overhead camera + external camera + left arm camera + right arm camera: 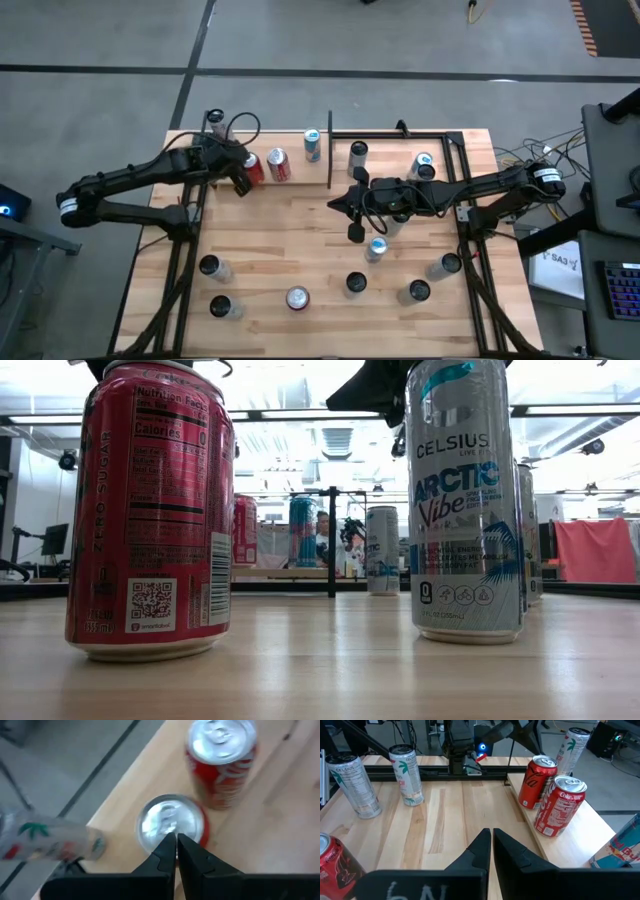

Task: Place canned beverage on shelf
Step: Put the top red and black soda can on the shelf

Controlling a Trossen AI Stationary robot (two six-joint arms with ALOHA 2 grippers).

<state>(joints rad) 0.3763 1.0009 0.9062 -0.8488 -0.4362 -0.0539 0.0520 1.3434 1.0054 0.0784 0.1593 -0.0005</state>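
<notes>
two red cans (277, 165) sit on the shelf (290, 140). my left gripper (176, 845), fingers clenched empty, hovers just above one (171, 822). right gripper (491, 840), clenched too, points between loose cans, none grasped yet.

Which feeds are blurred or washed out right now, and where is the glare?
Left wrist view: soft, the red can under the shut left gripper blurred, the pale can smeared. Low view: backlit, bright ceiling lights; the near red can is sharp. Right wrist view: crisp. High view: evenly lit, no glare on the table.
</notes>
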